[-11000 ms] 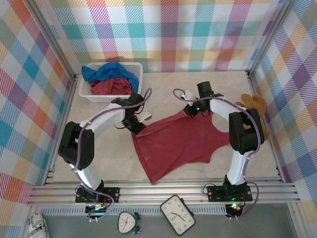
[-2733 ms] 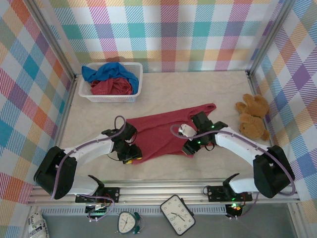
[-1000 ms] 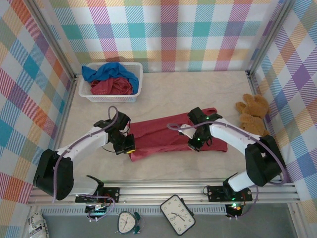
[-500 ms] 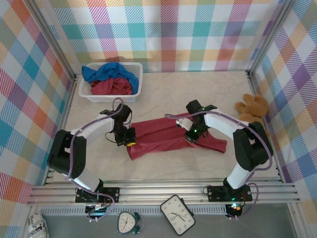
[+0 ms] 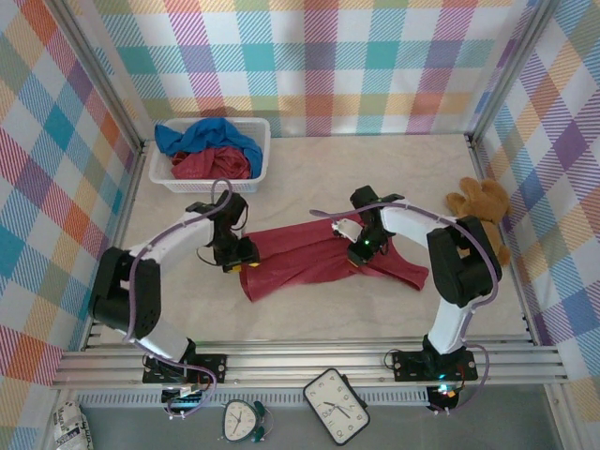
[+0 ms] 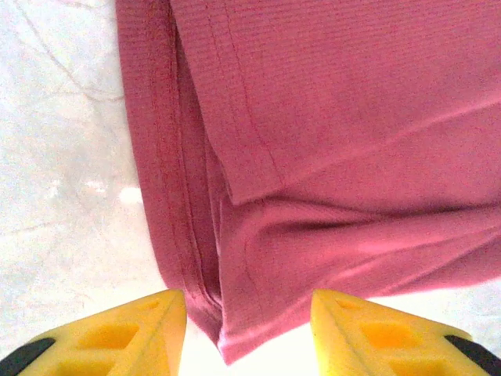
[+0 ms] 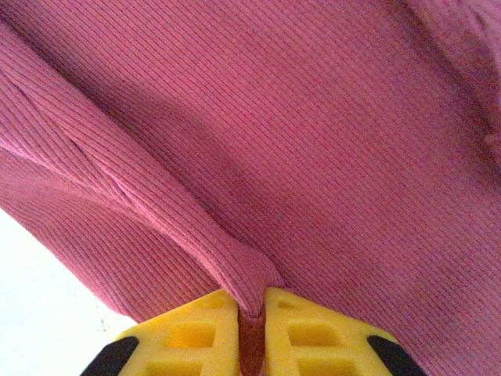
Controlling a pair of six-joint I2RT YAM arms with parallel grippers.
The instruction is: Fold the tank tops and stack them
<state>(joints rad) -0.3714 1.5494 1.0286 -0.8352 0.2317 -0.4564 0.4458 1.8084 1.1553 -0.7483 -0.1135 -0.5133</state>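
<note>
A dark red tank top (image 5: 300, 261) lies folded into a long band across the middle of the table. My left gripper (image 5: 243, 261) hovers at its left end. In the left wrist view this gripper (image 6: 249, 333) is open, with the corner of the red cloth (image 6: 329, 117) lying loose between the yellow fingers (image 6: 149, 325). My right gripper (image 5: 360, 247) is over the band's right half. It (image 7: 250, 317) is shut on a pinched ridge of the red fabric (image 7: 313, 117). The blue top (image 5: 202, 136) and the second dark red top (image 5: 214, 165) are heaped in the basket.
The white mesh basket (image 5: 161, 176) stands at the back left. A brown teddy bear (image 5: 480, 214) lies by the right wall. Bare table stretches in front of the band and behind it. Plaid walls close in three sides.
The top, once spread flat, is now folded into a narrow band. Over the last second both grippers drifted away from the near edge, the right one slightly left.
</note>
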